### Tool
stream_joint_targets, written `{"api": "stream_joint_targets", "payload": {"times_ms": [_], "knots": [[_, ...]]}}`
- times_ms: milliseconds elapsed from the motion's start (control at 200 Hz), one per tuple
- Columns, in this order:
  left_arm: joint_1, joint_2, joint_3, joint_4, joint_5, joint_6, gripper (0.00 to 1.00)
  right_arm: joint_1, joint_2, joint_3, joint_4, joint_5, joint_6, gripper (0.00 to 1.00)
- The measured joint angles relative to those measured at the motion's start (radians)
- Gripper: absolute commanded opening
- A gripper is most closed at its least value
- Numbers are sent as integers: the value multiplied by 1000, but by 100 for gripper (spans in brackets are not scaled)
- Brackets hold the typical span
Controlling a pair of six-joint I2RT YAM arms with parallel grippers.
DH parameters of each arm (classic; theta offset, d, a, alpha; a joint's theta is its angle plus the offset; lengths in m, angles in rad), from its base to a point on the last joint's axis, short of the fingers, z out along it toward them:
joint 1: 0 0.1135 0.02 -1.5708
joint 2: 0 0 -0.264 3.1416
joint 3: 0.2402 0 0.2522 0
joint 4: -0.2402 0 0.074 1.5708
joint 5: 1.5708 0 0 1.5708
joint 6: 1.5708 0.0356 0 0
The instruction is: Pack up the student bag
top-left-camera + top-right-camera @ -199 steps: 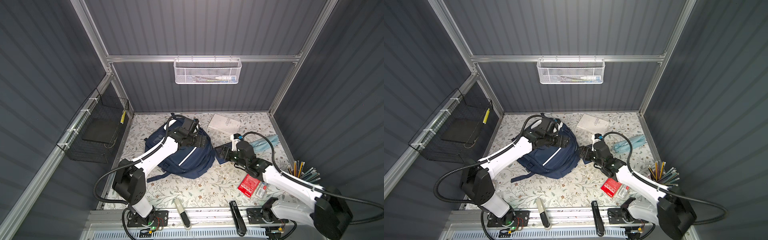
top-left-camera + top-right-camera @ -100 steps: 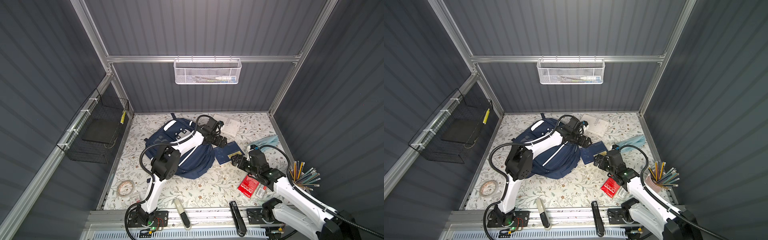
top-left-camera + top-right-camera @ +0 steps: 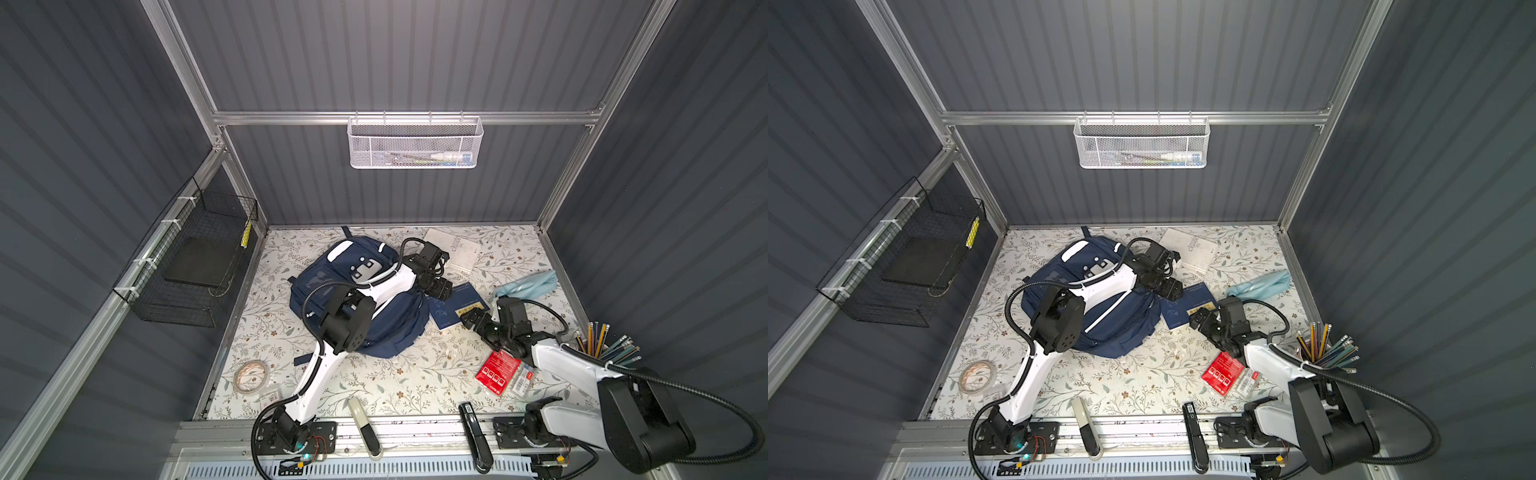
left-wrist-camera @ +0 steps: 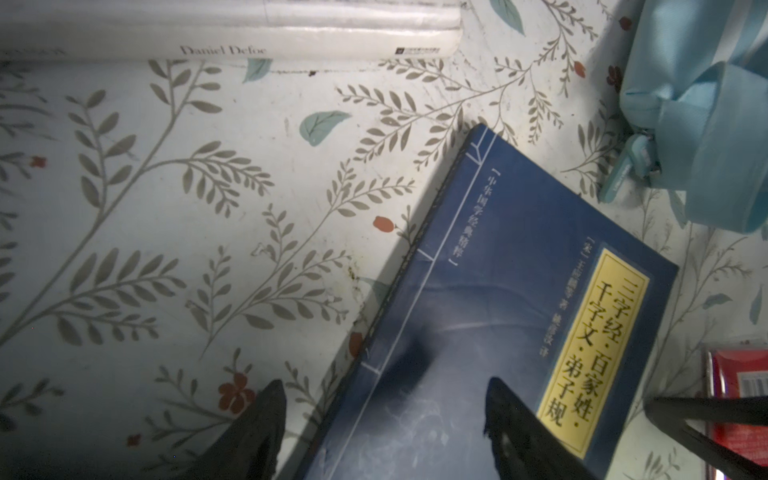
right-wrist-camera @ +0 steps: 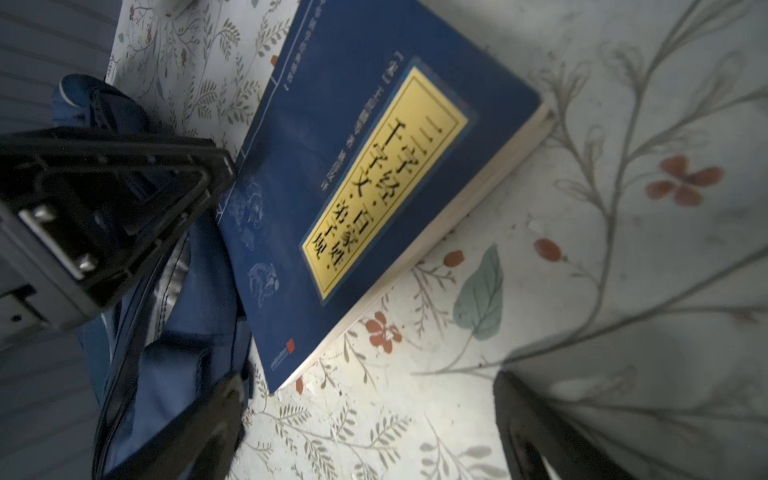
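The student bag [image 3: 361,303] [image 3: 1100,316], a navy backpack with white stripes, lies on the floral table under my left arm. A blue book [image 3: 457,309] [image 3: 1187,309] [image 4: 498,332] [image 5: 374,166] with a yellow title label lies flat against the bag's right side. My left gripper [image 3: 440,289] [image 3: 1171,289] [image 4: 384,386] is open at the book's far end. It straddles the spine edge, one finger over the table and one over the cover. My right gripper [image 3: 467,322] [image 3: 1198,322] [image 5: 368,380] is open over bare table beside the book's near corner.
A white book [image 3: 455,249] lies at the back and a light blue pouch [image 3: 528,284] to the right. A red packet [image 3: 498,371] and a pencil cup [image 3: 602,345] sit near the right arm. A tape roll [image 3: 250,374] lies front left. Wire baskets hang on the walls.
My left arm has swung from over the bag's top across to the book's far end. My right gripper has drawn back from the book toward the front right.
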Motion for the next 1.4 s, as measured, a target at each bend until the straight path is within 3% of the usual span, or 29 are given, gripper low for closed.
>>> {"api": "stream_joint_targets", "payload": {"times_ms": [95,250,475,590,690,785,871,951,1006,1056,1151,1271,1401], "knots": [[0,11,-1,13,3,-29,75,-31,67,13,89,-36,18,92],[4,-1,-52,87,48,-81,63,-47,148,39,183,-66,29,90],[12,-105,-268,231,148,-214,53,-71,230,77,247,-77,23,83],[5,-159,-355,240,177,-265,50,-82,242,80,249,-84,0,71],[-1,-187,-410,268,203,-308,50,-101,254,81,241,-95,-31,53],[0,-190,-423,298,226,-347,59,-117,278,95,225,-109,-62,44],[0,-190,-423,313,233,-371,59,-119,297,106,225,-134,-90,38],[-1,-190,-433,339,235,-390,54,-119,302,106,221,-156,-106,29],[-1,-190,-440,350,235,-407,39,-119,303,105,211,-168,-127,23],[-1,-190,-449,359,233,-409,33,-119,303,104,203,-172,-133,18],[0,-190,-463,373,227,-425,35,-120,295,104,199,-187,-154,6],[-1,-190,-463,374,225,-425,36,-121,277,104,179,-195,-169,1],[-6,-191,-462,389,236,-434,50,-124,247,104,153,-203,-175,0]]}}
